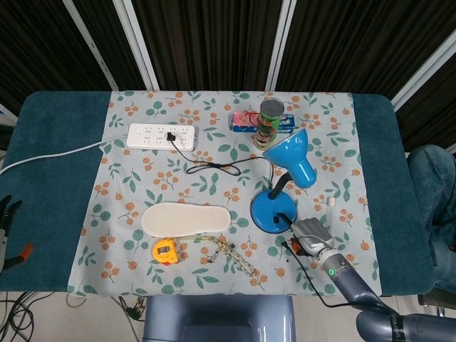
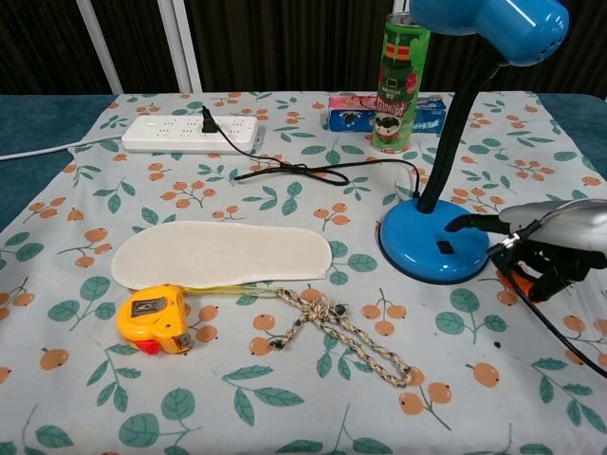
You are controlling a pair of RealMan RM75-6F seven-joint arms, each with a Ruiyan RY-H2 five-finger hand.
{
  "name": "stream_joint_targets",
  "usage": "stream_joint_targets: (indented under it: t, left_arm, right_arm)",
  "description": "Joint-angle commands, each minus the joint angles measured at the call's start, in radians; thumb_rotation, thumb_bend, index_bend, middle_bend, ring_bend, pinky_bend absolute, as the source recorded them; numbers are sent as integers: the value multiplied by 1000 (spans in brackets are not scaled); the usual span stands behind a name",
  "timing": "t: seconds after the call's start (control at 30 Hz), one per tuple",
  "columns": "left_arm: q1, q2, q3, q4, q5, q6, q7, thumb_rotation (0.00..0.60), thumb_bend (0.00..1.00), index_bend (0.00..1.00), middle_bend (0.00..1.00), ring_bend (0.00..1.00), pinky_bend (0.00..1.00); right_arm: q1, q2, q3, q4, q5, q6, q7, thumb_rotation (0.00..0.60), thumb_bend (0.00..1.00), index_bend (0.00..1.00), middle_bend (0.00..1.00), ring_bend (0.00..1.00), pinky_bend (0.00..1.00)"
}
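Note:
A blue desk lamp stands at the right of the flowered cloth, its round base (image 1: 269, 212) (image 2: 420, 254) under a bent neck and shade (image 1: 292, 156) (image 2: 493, 19). My right hand (image 1: 311, 241) (image 2: 548, 248) hovers at the base's near right edge. One finger (image 2: 469, 224) reaches out just above the base, a little over its small black switch (image 2: 443, 247), and the others are curled in. It holds nothing. Only a dark sliver of my left hand (image 1: 6, 222) shows, over the table's left end, with its fingers apart and nothing in it.
The lamp's black cord (image 1: 221, 168) runs to a white power strip (image 1: 162, 135) (image 2: 190, 134). A white insole (image 1: 185, 219), a yellow tape measure (image 1: 165, 250) and a knotted rope (image 1: 235, 256) lie at the front. A green can (image 1: 271, 121) and a snack box (image 1: 244, 121) stand behind the lamp.

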Motion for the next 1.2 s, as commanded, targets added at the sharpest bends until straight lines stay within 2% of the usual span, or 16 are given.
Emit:
stream_joint_targets:
  t: [0.03,0.1,0.2,0.23,0.27,0.33,0.43,0.5,0.53,0.57,0.6,0.83,1.2]
  left_arm:
    - [0,0,0,0,0,-1,0,600,255,103,2,0,123]
    - [0,0,1,0,1,0,1,600,255,103,2,0,123]
    - [1,0,1,-1,2,3,2,600,255,103,2,0,124]
    - [1,0,1,-2,2,4,3,600,255,103,2,0,124]
    - [2,0,0,-2,2,4,4,600,255,103,2,0,124]
    - [2,-1,1,-2,2,6,6,600,255,103,2,0,124]
    - [3,-2,1,-3,4,10,10,600,255,103,2,0,124]
    - [4,-3,0,-3,5,12,11,600,255,103,2,0,124]
    - [5,-3,0,-3,5,13,11,600,255,103,2,0,124]
    - [5,-3,0,-2,5,14,11,600,255,103,1,0,124]
    - [5,-3,1,-2,5,13,11,600,255,103,2,0,124]
    - [5,-6,3,-1,12,17,20,600,255,103,2,0,124]
    - [5,-5,4,4,19,18,17,600,255,103,2,0,124]
  right_arm:
    - [-26,41,11,-43,-49,57,32,600,670,21,799,858,1000]
    - [-48,77,6,-76,-84,94,47,600,670,21,779,839,1000]
    - [-95,145,-21,-132,-134,152,64,600,635,21,624,708,1000]
    - [-107,159,-29,-143,-146,168,64,600,583,21,533,622,1000]
    - [-128,179,-43,-154,-168,200,57,600,553,21,486,573,1000]
    - [-172,204,-70,-168,-213,269,31,600,446,21,302,353,1000]
    - [-260,224,-104,-157,-285,416,7,600,353,20,156,146,985]
    - [-308,231,-115,-137,-324,490,19,600,314,20,106,83,625]
    - [-331,235,-120,-125,-341,523,30,600,303,20,90,68,325]
    - [-351,238,-123,-112,-356,552,44,600,298,20,80,59,75]
    - [-371,242,-124,-98,-369,579,61,600,295,20,77,55,5]
    - [-476,235,-119,-3,-414,714,127,600,262,20,75,47,0]
    - [-504,199,-77,62,-422,718,99,600,261,20,75,47,0]
